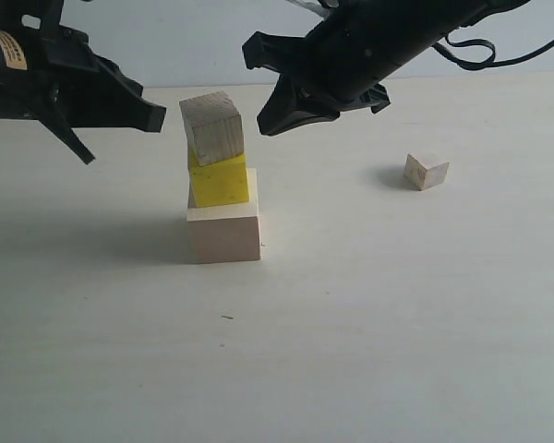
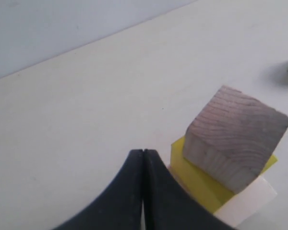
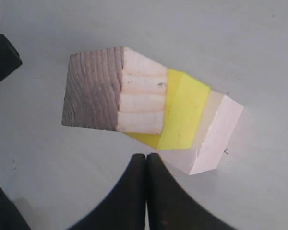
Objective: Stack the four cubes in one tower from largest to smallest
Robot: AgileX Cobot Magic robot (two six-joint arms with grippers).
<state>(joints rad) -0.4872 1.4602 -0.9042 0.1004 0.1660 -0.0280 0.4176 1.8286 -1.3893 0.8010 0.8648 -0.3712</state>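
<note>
Large pale cube (image 1: 224, 235) sits mid-table (image 1: 369, 323) as the base. Yellow cube (image 1: 222, 182) rests on it, shifted off-centre. Med grainy cube (image 1: 213, 126) is on top, twisted vs the yellow & overhanging. Small cube (image 1: 426, 171) lies alone, well apart on the right. Left gripper (image 2: 143, 152) & right gripper (image 3: 146, 156) hover near the tower top, jaws pressed together, holding nothing. Risks: right arm could clip the top cube when swinging away; skewed stack may topple when the small one lands.

A pale, matte counter (image 1: 379, 332) bears two things directly: the large pale cube (image 1: 224, 236), left of centre in the exterior view, and the small cube (image 1: 426, 171), well apart to its right.
</note>
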